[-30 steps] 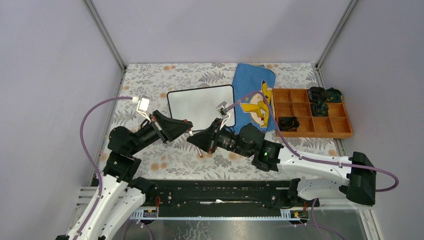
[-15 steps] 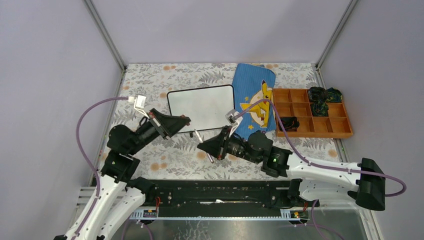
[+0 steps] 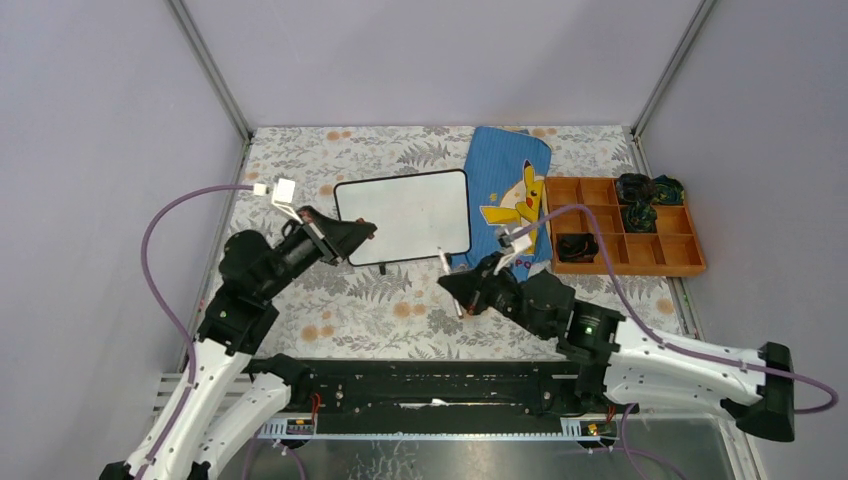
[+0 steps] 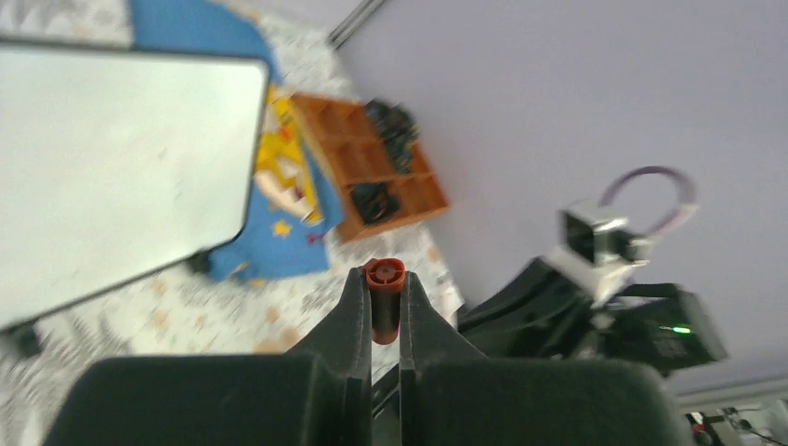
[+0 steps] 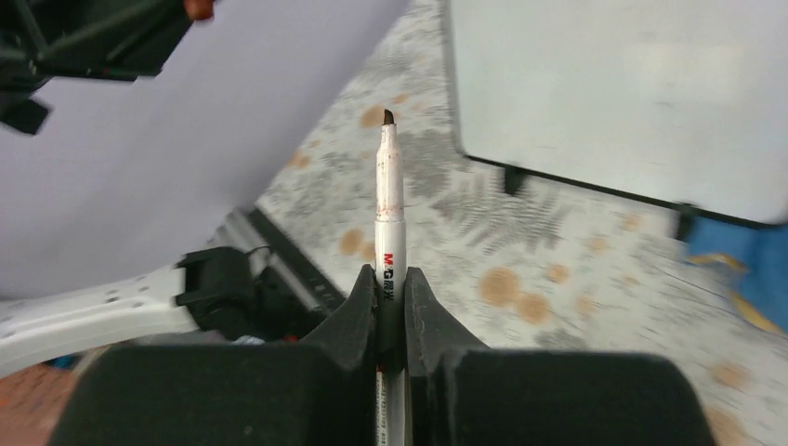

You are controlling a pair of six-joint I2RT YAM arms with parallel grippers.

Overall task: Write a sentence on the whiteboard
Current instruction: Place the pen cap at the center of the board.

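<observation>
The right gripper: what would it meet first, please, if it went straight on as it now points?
Probably the left arm or the left wall, across the floral-patterned tablecloth beside the black-framed whiteboard; depth is unclear.

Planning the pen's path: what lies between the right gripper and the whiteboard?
Only bare floral tablecloth separates the right gripper, holding an uncapped marker, from the whiteboard; the right wrist view shows it.

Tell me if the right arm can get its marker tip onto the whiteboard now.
Probably yes. The right pincer grips the uncapped marker just short of the whiteboard, with only tablecloth between them.
</observation>
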